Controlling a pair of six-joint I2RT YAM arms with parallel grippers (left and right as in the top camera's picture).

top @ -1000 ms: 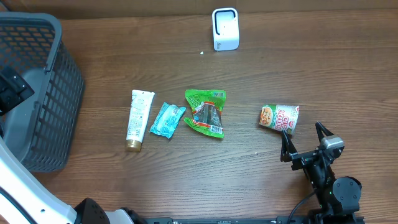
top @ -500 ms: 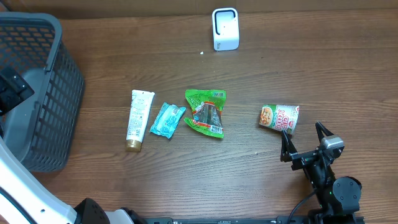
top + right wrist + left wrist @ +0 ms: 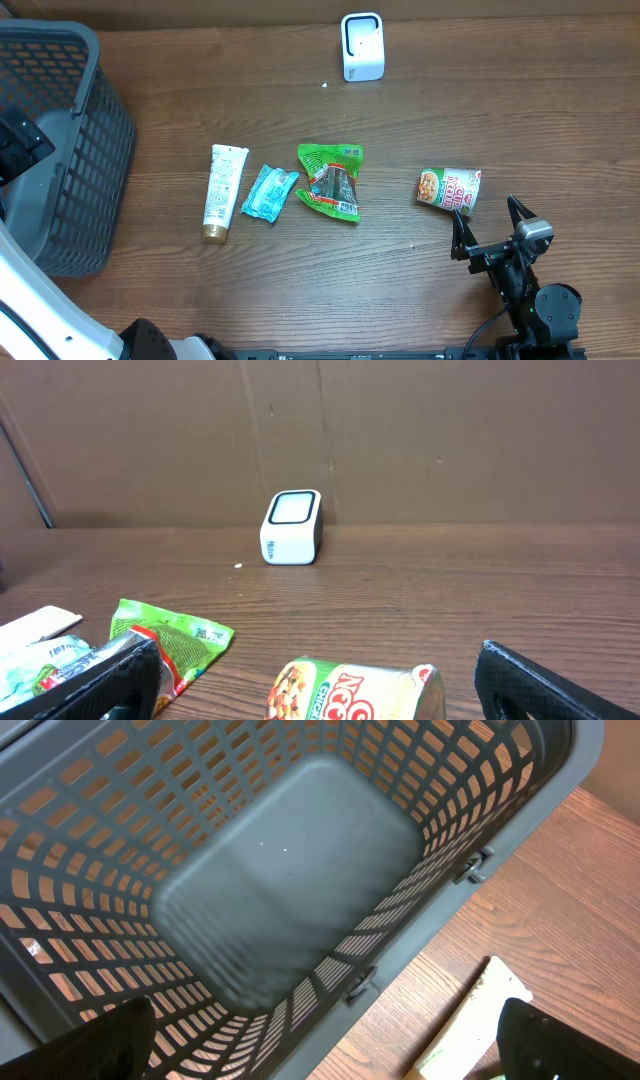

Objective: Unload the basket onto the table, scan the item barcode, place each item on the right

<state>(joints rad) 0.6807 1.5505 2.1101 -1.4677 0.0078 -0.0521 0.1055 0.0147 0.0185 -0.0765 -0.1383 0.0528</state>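
The left wrist and overhead views show the inside of the basket (image 3: 290,890), below the left fingers (image 3: 110,1038), wide open and empty. The right arm (image 3: 535,300) sits low, its right fingers (image 3: 560,682) also wide open and empty; the noodle cup (image 3: 355,695) lies just ahead between them, its bottom edge cut off

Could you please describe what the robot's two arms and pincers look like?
The right arm is black, with a round joint housing, a small grey block near the wrist and a thin black cable by its base. The right pincer has two slim black fingers. The left arm shows a smooth white link and a black end piece. The left pincer has matte black fingers too.
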